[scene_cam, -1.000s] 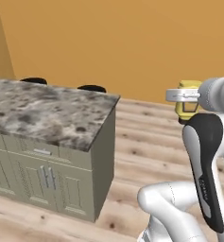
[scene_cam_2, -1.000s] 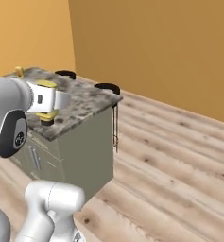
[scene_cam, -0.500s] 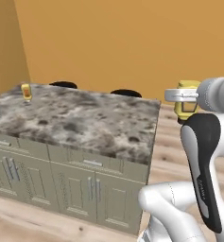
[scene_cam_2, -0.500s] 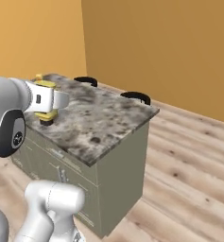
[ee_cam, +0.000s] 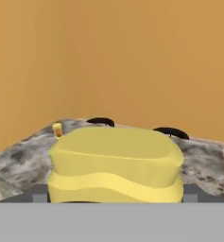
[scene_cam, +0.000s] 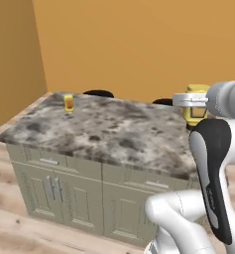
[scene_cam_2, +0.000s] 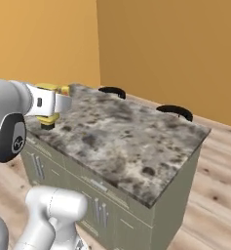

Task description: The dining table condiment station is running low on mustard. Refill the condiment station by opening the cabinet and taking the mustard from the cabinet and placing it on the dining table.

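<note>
A: Tool status?

B: Jaws spread wide, clamped around the mustard. In the left base view the yellow bottle sits between white finger mounts, a dark label patch on its front. In the right base view the mustard is mostly hidden behind the white hand; a yellow edge shows above and a yellow and dark bit below.

A: Hand view?

B: The mustard is right in front of the lens, a broad yellow mass with wavy ridges, between the tool's fingers.

A: Where is the tool relative to the counter?

B: The counter, a marble-topped island with a beige-green base, lies ahead of and below the tool. In the left base view the tool hangs above the counter's near right corner. In the right base view the counter stretches away from the tool, which is over its near left edge. The bottle is held off the top, not touching it.

A: Anything else on the counter?

B: A small yellow container at the far left corner, well apart from the tool. In the hand view that container peeks out just left of the held bottle.

A: Beyond it?

B: Two dark stool tops past the counter's far edge, then the orange wall. Wood floor around the island.
</note>
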### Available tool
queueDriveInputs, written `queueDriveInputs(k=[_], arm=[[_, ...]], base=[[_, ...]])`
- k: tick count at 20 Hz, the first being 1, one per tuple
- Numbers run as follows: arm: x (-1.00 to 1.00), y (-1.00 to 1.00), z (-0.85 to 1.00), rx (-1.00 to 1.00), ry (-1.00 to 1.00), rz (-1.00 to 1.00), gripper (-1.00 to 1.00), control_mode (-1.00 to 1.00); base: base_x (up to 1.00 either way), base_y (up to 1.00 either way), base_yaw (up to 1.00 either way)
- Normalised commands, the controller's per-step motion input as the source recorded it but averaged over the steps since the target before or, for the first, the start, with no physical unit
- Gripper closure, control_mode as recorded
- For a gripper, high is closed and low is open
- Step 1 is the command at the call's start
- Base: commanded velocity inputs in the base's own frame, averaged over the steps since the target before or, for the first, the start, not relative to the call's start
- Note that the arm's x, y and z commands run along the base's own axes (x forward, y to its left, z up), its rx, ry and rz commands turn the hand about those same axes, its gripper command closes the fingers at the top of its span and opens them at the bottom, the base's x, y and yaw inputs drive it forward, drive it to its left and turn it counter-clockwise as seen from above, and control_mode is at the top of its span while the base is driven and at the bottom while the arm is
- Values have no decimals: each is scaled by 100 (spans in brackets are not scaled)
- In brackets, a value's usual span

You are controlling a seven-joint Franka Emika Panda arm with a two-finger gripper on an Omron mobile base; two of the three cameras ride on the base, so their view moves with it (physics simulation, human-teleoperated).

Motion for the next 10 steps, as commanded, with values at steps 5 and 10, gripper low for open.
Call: queueDriveInputs(k=[5, 10], arm=[[0, 0, 0, 0, 0, 0, 100, 100], [0, 0, 0, 0, 0, 0, 100, 100]], base=[[62, 100, -4], [39, 100, -18]])
